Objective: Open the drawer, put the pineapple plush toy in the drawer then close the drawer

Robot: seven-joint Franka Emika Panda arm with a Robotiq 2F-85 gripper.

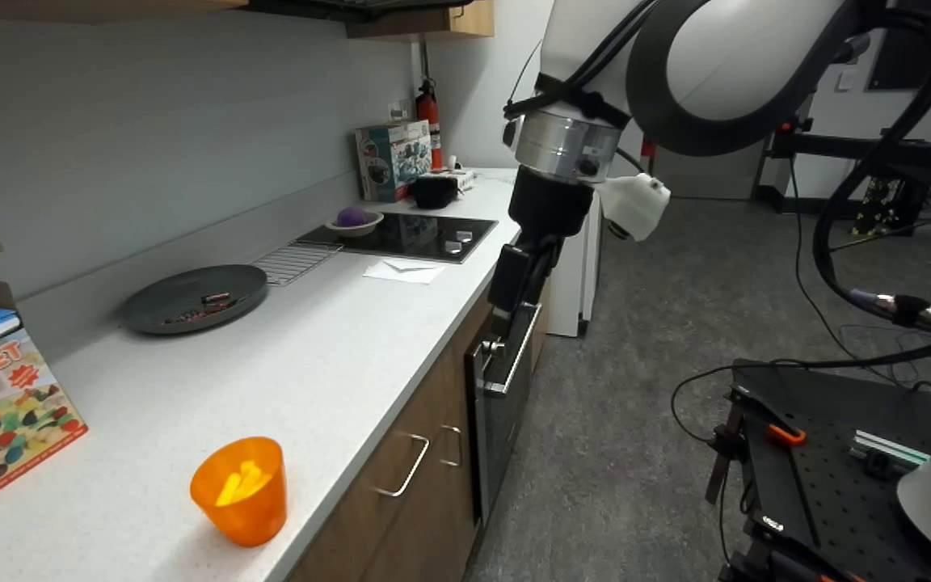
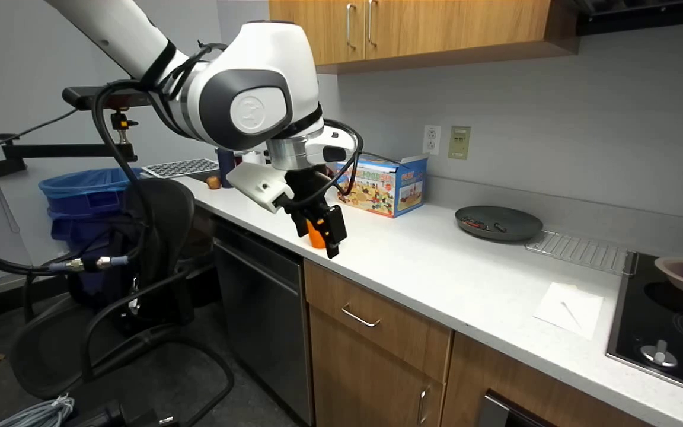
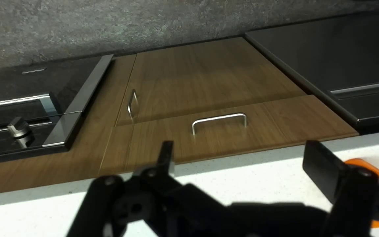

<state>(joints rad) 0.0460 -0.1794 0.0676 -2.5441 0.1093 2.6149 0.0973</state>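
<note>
Pincer: I have it wide, its two black fingers well apart in the wrist view; it hangs in the air near the front edge of the tabletop.
Drawer: closed, its brown wood front flush with the cabinet around it; in an exterior view it lies lower than my pincer and apart from it, and in the wrist view it stretches across beyond the fingertips.
Silver bar handle: past the fingertips; from my wrist camera it falls within the width of the gap, clear of both.
Orange translucent cup: on the tabletop near its front edge, yellow pieces inside; in the wrist view one finger partly covers it.
Oven: black-fronted, in the same row; in an exterior view the fingertips overlap it, though I cannot tell how near they are.
Dark round pan: farther back on the tabletop, small items in it, beside the wire rack.
Roundish brown-orange thing: toward the far end of the tabletop, too small for me to name.
</note>
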